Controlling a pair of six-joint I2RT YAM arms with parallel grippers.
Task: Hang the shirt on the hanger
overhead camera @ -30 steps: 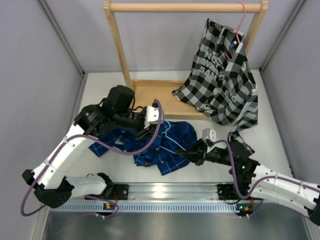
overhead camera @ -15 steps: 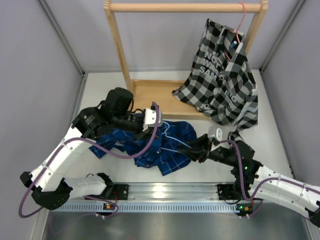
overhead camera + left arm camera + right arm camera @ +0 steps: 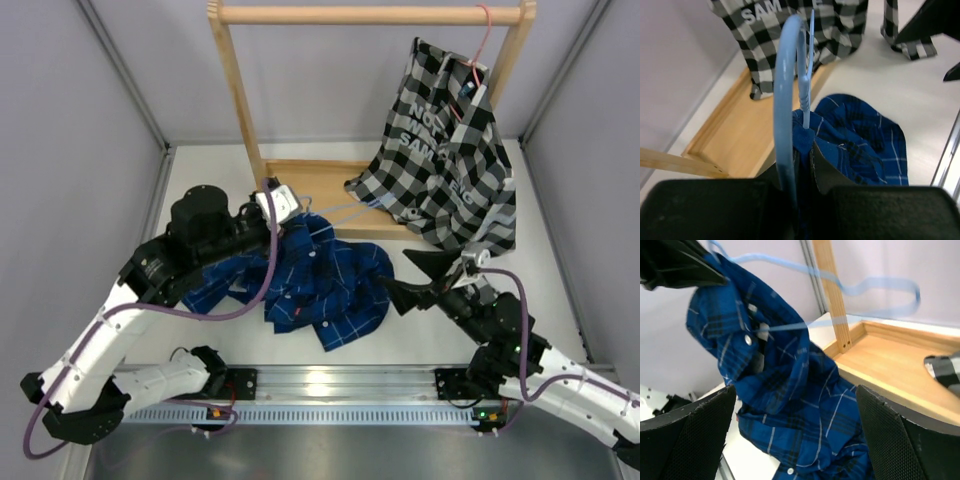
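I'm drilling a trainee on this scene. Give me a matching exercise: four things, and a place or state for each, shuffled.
Things:
1 blue shirt
2 hanger
3 checked shirt
4 right jaws

Places or states:
A hangs from the rail
B open, empty
C wire pinched in the left jaws
D part on the table, part lifted

Pairs: 1-D, 2-C, 3-A, 4-B

Dark blue shirt, thin pale plaid lines, long sleeves: crumpled heap at scene centre; far-left part lifted, bunched against hanger. Thin light-blue wire hanger held aloft, roughly level, reaching right from shirt's lifted part.
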